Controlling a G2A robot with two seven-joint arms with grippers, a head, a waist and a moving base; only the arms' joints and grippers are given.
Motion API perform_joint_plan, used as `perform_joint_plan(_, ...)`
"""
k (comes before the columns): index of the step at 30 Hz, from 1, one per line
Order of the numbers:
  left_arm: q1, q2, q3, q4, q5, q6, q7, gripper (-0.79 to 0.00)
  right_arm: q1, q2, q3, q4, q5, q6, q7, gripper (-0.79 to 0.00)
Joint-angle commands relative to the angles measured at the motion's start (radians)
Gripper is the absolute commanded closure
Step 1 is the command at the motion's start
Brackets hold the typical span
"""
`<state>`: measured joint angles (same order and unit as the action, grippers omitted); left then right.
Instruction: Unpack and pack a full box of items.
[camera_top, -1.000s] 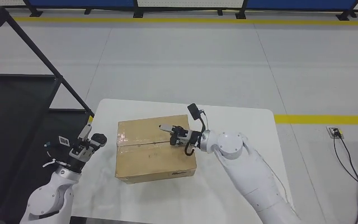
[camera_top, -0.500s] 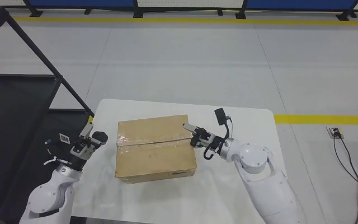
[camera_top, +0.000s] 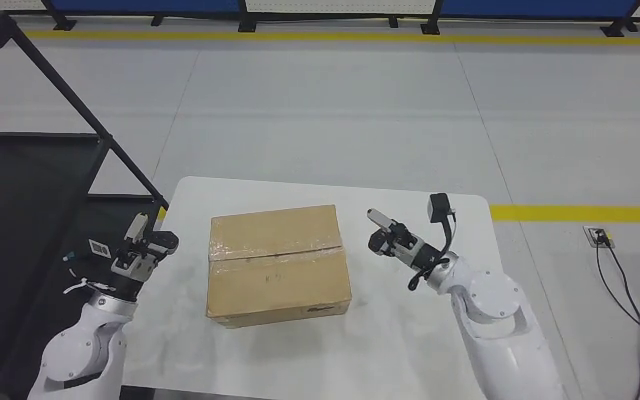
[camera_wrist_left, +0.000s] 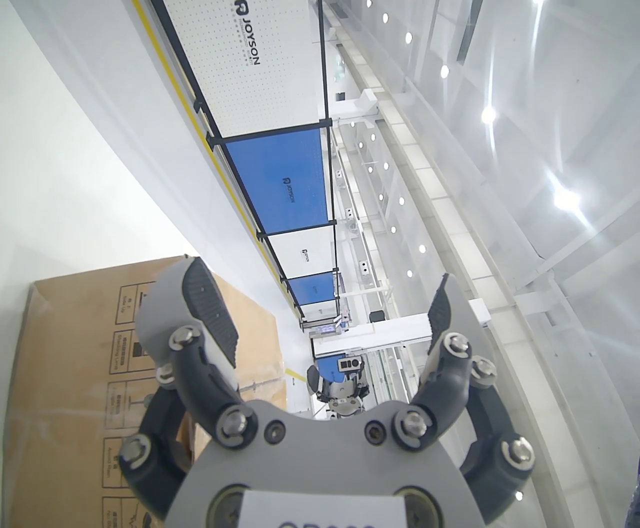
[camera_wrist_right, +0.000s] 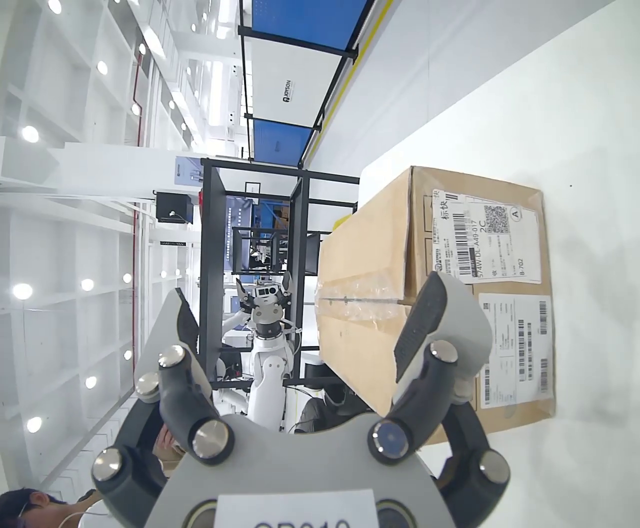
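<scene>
— Looking for the closed brown rectangular cardboard box (camera_top: 278, 262). Where?

— Lying flat on the white rectangular table (camera_top: 400, 330), about mid-table, a touch toward the left side. Top flaps shut, sealed along the centre seam with a strip of clear glossy tape (camera_wrist_right: 357, 300).

— And measured against the left gripper (camera_wrist_left: 320, 282)?

— Off to that gripper's right, near but apart, with bare table between. As for the gripper itself: hanging by the table's left edge, level with the far half of the box's left end. Fingers spread wide, clasping nothing. Visible past one ribbed finger pad (camera_wrist_left: 210, 310): that end face, bearing a column of printed black handling symbols (camera_wrist_left: 125, 345).

— And against the right gripper (camera_wrist_right: 307, 290)?

— Off to that gripper's left, just beside it, again with a strip of bare table between. Poised over the table, aimed at the box's right end, roughly in line with the taped seam. Likewise spread wide, with nothing between the fingers. Straight ahead of it: the end panel carrying two white shipping labels (camera_wrist_right: 487, 240) with barcodes, one beside the other.

— Touching either gripper?

— Apart from both; set squarely between the two, one at each end.

— How high above the table top, either gripper?

— Cannot tell.
</scene>
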<state>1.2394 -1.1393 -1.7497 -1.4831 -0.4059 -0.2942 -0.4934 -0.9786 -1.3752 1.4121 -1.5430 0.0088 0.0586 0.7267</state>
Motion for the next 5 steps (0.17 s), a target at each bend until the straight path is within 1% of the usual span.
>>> perform_joint_plan(1,0.000,0.000,0.000,0.000,0.000,0.000,0.000,-0.784,0.000,0.000,0.000,0.000,0.000,0.000,0.000,-0.785)
perform_joint_plan(5,0.000,0.000,0.000,0.000,0.000,0.000,0.000,-0.785,0.000,0.000,0.000,0.000,0.000,0.000,0.000,-0.785)
